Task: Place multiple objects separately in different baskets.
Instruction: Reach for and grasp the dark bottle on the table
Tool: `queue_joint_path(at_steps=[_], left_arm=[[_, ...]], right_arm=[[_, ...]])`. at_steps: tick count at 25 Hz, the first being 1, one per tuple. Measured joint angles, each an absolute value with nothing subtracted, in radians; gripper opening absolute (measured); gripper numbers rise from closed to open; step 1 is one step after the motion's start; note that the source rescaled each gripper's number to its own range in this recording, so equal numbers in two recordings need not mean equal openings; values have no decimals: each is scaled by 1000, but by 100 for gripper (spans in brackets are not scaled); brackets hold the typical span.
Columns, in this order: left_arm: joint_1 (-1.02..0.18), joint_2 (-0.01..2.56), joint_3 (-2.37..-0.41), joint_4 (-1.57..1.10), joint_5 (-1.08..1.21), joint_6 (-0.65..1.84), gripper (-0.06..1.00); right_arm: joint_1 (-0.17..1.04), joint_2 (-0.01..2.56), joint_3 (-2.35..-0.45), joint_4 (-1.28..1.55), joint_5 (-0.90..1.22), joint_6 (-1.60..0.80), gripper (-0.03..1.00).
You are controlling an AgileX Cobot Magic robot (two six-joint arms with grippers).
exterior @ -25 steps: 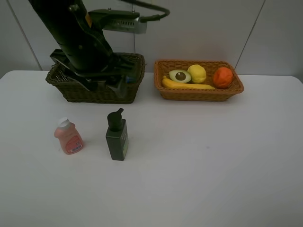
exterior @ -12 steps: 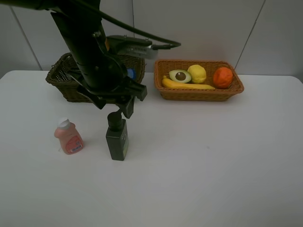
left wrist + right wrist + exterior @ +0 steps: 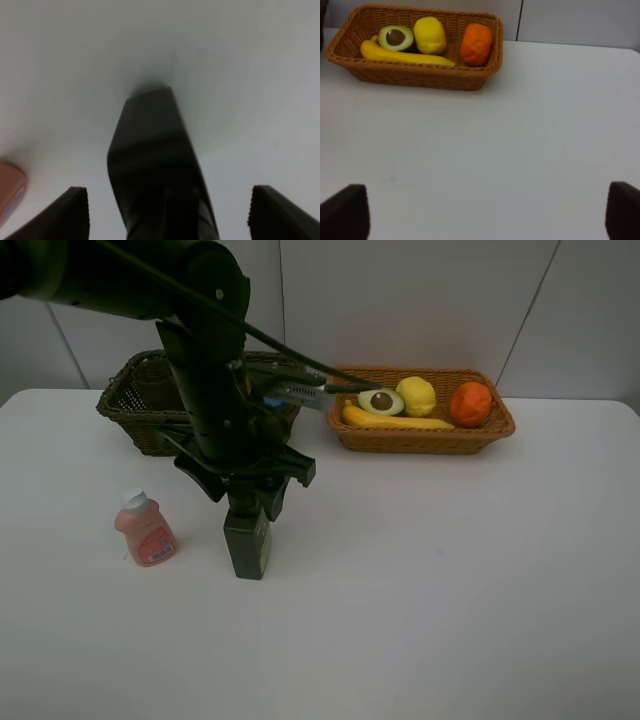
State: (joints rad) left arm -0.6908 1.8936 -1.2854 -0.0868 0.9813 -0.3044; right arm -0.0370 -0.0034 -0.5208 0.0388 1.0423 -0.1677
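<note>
Left gripper [image 3: 247, 502] has swung away from the dark basket [image 3: 128, 410] and dropped right over the dark green pump bottle [image 3: 247, 539] since a second ago. Jaws are spread wide, one finger [image 3: 60, 216] on each side of the bottle, not touching it. The pink bottle [image 3: 146, 530] stands outside them, off to one side. Right gripper [image 3: 480, 220] is wide open, the fruit basket [image 3: 415, 75] well ahead of it.
</note>
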Motion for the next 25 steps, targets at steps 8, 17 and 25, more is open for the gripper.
queue_joint_path(at_steps=[8, 17, 25], left_arm=[[-691, 1957, -1285, -87, 969, -304, 86], [-691, 1992, -1285, -87, 966, -304, 84], [-691, 1992, -1285, -89, 964, -304, 50]], right_arm=[[-37, -3, -521, 39, 1042, -168, 100], [-37, -3, -521, 39, 1042, -168, 100], [-37, -3, -521, 39, 1042, -168, 100]])
